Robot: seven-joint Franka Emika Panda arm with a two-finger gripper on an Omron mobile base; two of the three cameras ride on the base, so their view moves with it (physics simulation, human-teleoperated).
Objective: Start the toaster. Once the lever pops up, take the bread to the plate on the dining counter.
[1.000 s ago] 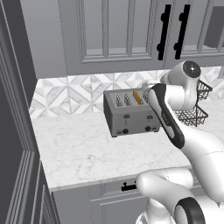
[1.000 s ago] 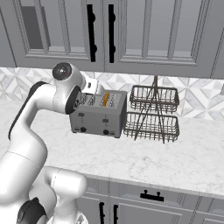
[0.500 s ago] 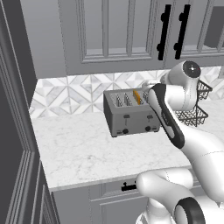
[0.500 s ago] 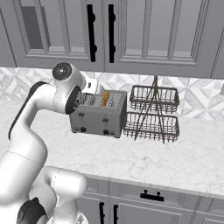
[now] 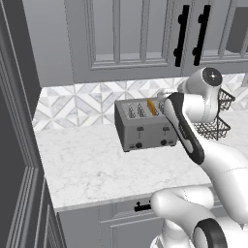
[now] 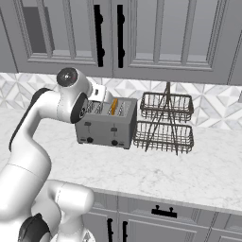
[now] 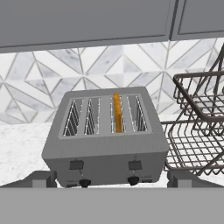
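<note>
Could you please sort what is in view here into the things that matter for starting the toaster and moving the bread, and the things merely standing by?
Belongs to the job:
- boxy grey metal four-slot toaster
- thin yellow-tan bread slice, standing in the third slot from the left
- open tool, in front of the toaster

Just standing by:
- dark two-tier wire basket rack
- white marble counter
- grey upper cabinets
</note>
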